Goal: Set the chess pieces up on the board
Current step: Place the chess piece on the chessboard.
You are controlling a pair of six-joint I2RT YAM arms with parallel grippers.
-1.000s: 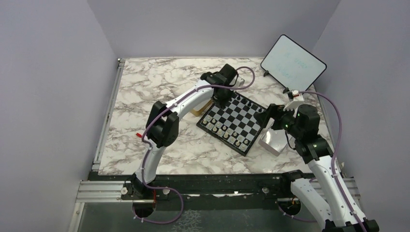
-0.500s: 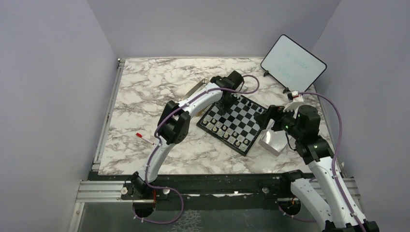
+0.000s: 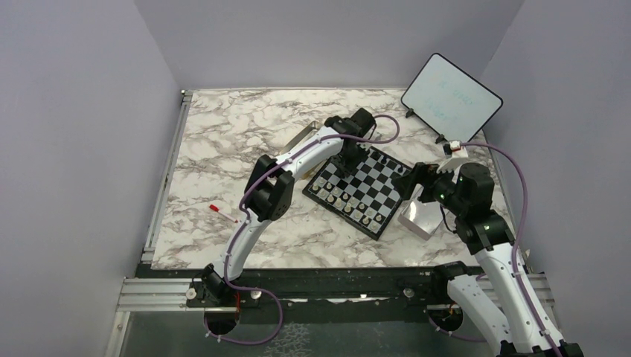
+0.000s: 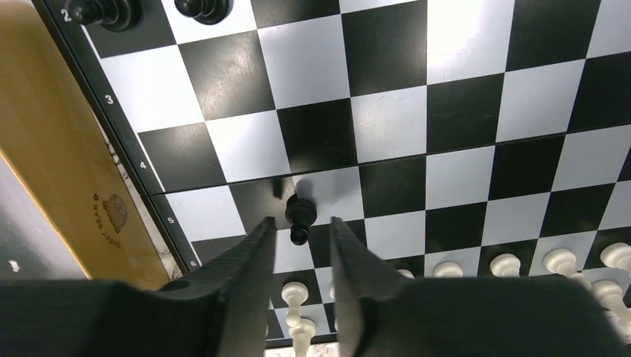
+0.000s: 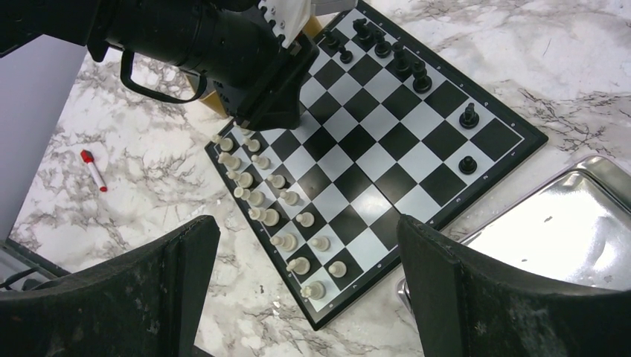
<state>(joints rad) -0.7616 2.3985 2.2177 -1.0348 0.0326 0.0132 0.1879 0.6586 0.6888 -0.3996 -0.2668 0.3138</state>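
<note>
The board (image 3: 363,186) lies angled at mid-table. Pale chess pieces (image 5: 275,216) fill its two near-left rows; black pieces (image 5: 387,48) line the far edge, and two black pawns (image 5: 468,116) stand near the right corner. My left gripper (image 3: 348,158) hangs low over the board's left side. In the left wrist view its fingers (image 4: 253,253) stand slightly apart, open, and a black pawn (image 4: 300,214) stands upright on the board (image 4: 461,111) just past the tips, touching neither. My right gripper (image 5: 303,223) hovers wide open and empty above the board's right corner (image 5: 402,141).
A gold tin (image 4: 59,171) lies against the board's left edge. A shiny metal tray (image 5: 551,230) sits by the board's right corner. A red-capped marker (image 3: 222,213) lies on the marble at the left. A white tablet (image 3: 451,99) leans at the back right.
My left arm came down lower over the board, and its jaws have parted, leaving the black pawn standing free. The right arm has not moved.
</note>
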